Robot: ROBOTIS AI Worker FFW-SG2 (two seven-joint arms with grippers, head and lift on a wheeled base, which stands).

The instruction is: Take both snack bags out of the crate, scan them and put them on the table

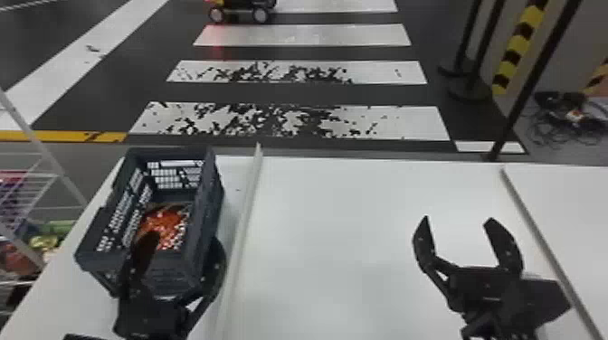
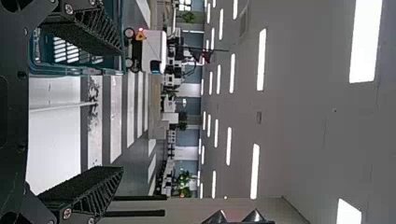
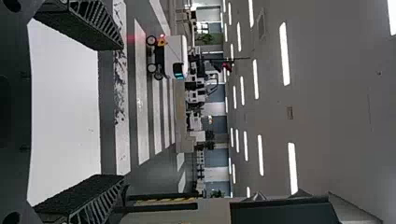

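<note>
Across the left part of the white table, shows a dark, open-topped crate with grid-like walls. Inside, toward the near end, shows an orange-red snack bag with white specks, lying low against the bottom; can't tell a second bag from it. At the crate's near end, has the left gripper released, with one finger across the crate's near part in the head view and the other beside its right wall; can't tell about touching. Above the table's right part, has the right gripper released too, fingers wide apart and pointing forward, well apart from the crate. Between crate and right gripper, shows a raised strip along the table. Beyond, on the striped floor, shows a wheeled cart; at far left, a wire rack of packets.
</note>
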